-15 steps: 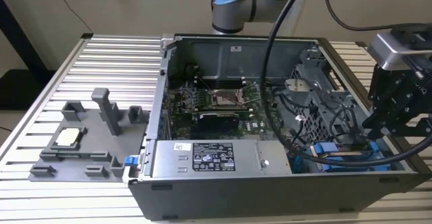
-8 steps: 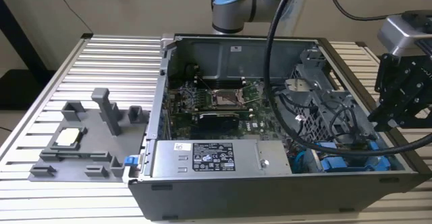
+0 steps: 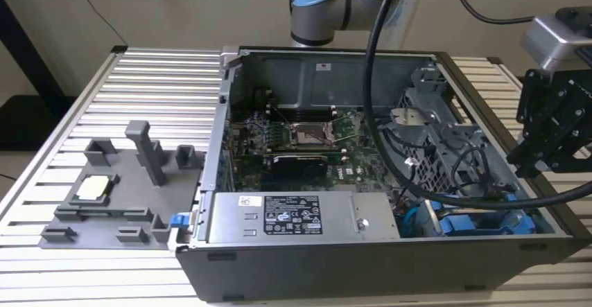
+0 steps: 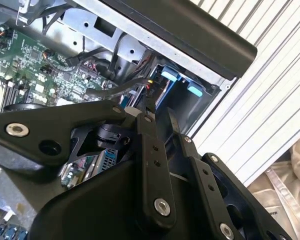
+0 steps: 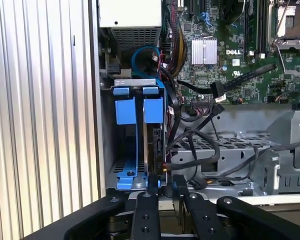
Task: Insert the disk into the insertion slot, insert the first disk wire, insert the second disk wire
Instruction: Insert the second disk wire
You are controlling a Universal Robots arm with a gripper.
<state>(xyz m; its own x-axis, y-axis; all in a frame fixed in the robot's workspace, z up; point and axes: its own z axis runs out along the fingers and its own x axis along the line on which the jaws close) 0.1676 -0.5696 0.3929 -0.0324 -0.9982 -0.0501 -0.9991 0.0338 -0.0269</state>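
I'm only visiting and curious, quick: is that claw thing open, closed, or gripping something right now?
Gripper: slightly open; it hangs close to the disk, which stands edge-on in its blue carrier.

My arm [image 3: 319,2] is a silver-grey tube with pale blue caps on its round joints. A thick black cable [image 3: 370,64] runs from it and loops over to a pale grey box [image 3: 558,33] at my wrist. My tool [image 5: 165,184] is matte black: flat, jointed link bars on a bulky black body, pinned with bright silver screws [image 4: 162,206] and dotted with small round holes.
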